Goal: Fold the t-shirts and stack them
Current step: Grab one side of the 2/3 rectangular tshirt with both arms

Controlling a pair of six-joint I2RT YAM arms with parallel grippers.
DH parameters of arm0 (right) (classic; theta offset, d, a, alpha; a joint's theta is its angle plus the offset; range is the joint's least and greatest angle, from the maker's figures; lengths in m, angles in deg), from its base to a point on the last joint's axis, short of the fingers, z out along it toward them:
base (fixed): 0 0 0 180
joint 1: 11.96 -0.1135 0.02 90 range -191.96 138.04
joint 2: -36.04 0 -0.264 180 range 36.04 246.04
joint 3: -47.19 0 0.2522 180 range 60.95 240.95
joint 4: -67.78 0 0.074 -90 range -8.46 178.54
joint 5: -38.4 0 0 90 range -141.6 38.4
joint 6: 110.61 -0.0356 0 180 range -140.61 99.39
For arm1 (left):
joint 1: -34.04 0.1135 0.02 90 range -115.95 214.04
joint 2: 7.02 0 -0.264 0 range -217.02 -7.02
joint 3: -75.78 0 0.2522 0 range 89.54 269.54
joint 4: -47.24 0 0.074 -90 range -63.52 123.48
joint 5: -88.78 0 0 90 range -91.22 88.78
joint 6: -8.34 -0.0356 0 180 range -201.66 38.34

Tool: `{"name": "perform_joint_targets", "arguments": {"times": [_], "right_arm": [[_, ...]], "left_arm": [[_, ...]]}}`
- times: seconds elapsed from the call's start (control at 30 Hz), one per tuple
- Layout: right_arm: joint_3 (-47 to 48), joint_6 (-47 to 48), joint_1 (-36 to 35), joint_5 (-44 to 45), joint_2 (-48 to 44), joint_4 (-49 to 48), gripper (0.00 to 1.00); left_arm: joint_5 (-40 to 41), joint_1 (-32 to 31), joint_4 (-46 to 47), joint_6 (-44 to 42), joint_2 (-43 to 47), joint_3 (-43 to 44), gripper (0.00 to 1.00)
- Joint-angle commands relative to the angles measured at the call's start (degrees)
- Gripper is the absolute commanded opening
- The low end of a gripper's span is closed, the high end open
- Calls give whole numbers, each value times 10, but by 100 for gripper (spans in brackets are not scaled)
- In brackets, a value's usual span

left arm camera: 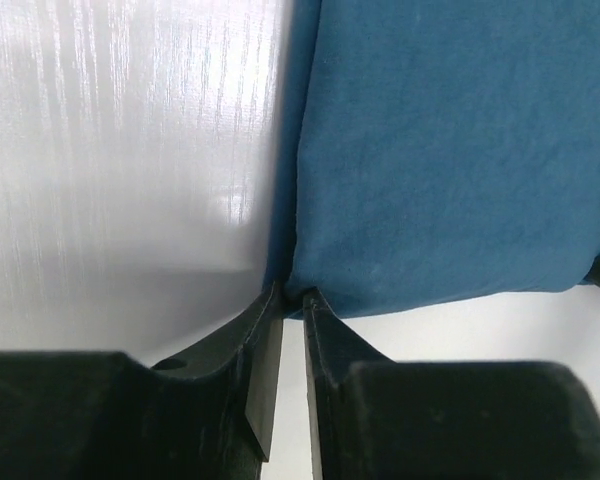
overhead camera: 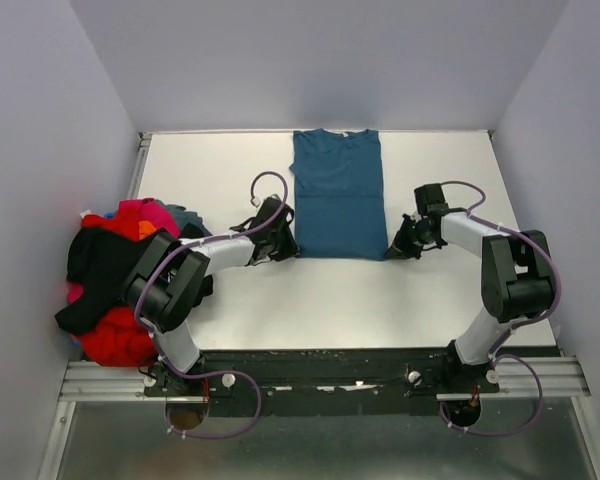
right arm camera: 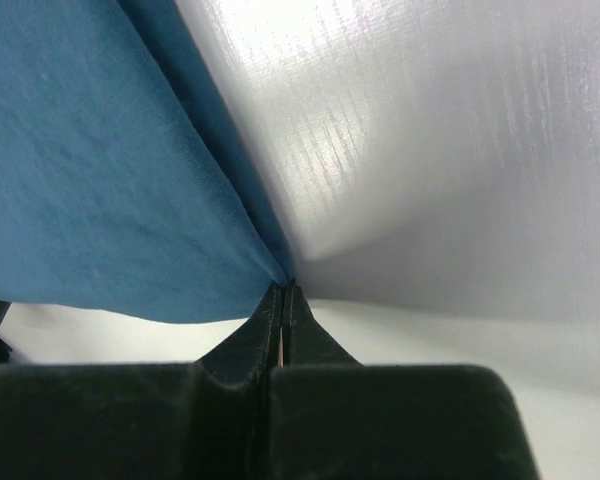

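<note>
**A:** Where is the teal-blue t-shirt (overhead camera: 337, 195) relative to the two arms?

**B:** It lies flat on the white worktop (overhead camera: 220, 180) between them. The collar is at the far end and the hem is nearest the arm bases. It reads as a long rectangle with no sleeve sticking out at either side. The left fingers (overhead camera: 285, 245) are at its near left corner and the right fingers (overhead camera: 400, 245) are at its near right corner.

**A:** Are the left fingers (left arm camera: 255, 340) holding it?

**B:** In the left wrist view the two tips stand close together with only a thin slit between them. The corner of the shirt (left arm camera: 450, 150) runs in between the tips, but they are not yet pinching that corner. The rest of the cloth spreads ahead and to the right of the fingers, and bare worktop (left arm camera: 130, 150) lies ahead to their left.

**A:** And the right side?

**B:** The right fingers (right arm camera: 250, 340) are pressed together, and the shirt (right arm camera: 90, 170) tapers to a point that ends right in their tips. That is a pinch on the near right corner. The cloth fans out ahead and to the left of them, with glossy worktop (right arm camera: 430, 150) ahead to their right.

**A:** Is there anything else?

**B:** A heap of other shirts (overhead camera: 115, 270), in red, magenta and black, sits well to the left of the left fingers, beside that arm's elbow at the worktop's left edge.
</note>
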Motion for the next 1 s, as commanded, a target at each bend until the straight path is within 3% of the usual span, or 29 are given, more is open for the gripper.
{"name": "perform_joint_targets", "arguments": {"times": [0.0, 0.2, 0.43, 0.83, 0.97], "right_arm": [[16, -3, -3, 30, 3, 18, 1], [9, 3, -3, 45, -30, 25, 1], [10, 3, -3, 30, -22, 18, 1], [10, 4, -3, 17, -21, 13, 1], [10, 4, -3, 16, -20, 12, 1]], "left_arm": [[13, -1, -13, -5, -9, 0, 25], [49, -1, -48, -18, 28, -9, 26], [51, -2, -53, -26, 59, -21, 45], [-7, -9, -10, -15, -11, -13, 49], [1, -8, -22, -8, -33, 2, 42]]}}
